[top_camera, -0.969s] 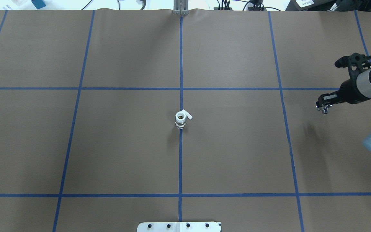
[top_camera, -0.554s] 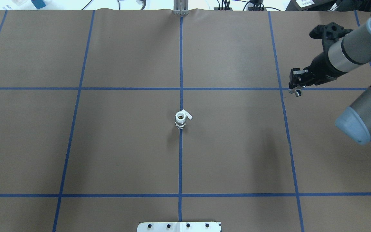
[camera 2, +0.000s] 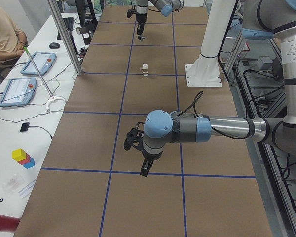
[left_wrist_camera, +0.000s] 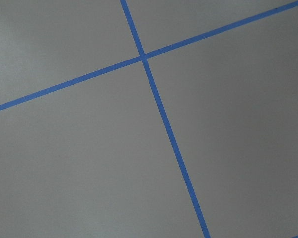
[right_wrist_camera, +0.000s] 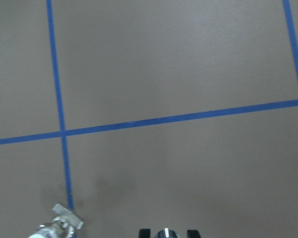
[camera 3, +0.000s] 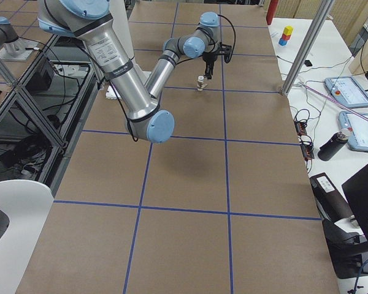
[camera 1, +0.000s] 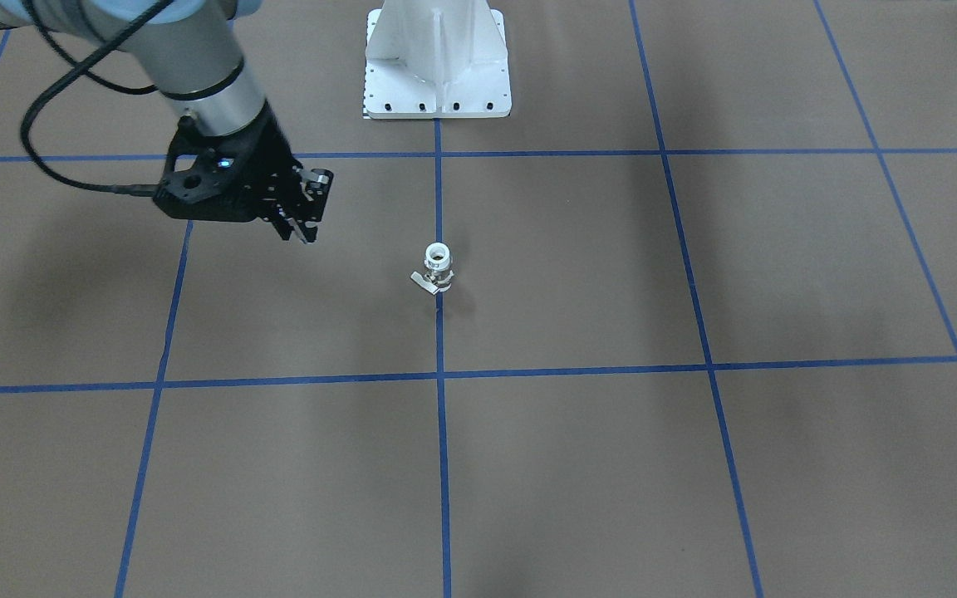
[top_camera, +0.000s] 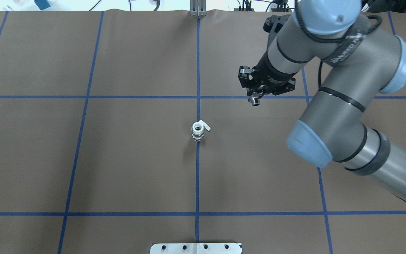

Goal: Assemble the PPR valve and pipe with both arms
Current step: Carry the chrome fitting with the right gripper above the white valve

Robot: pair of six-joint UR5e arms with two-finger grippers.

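The PPR valve (top_camera: 198, 131) stands upright on the brown table's centre line, its flat lever pointing sideways; it also shows in the front view (camera 1: 438, 267) and at the lower left of the right wrist view (right_wrist_camera: 59, 227). My right gripper (top_camera: 254, 98) hangs above the table, to the right of the valve and beyond it, apart from it. It is shut on the small shiny pipe (top_camera: 255, 102), which shows between the fingertips in the right wrist view (right_wrist_camera: 167, 233). My left gripper (camera 2: 145, 167) shows only in the exterior left view, far from the valve; I cannot tell whether it is open or shut.
The white bolted pedestal (camera 1: 437, 58) stands at the robot's edge of the table. Blue tape lines grid the brown surface. A seated person and tablets (camera 2: 37, 62) are at a side desk. The right arm's elbow (top_camera: 310, 144) hangs over the table's right half.
My right arm has swung in from the table's right edge towards the centre, carrying the pipe. The valve has not moved.
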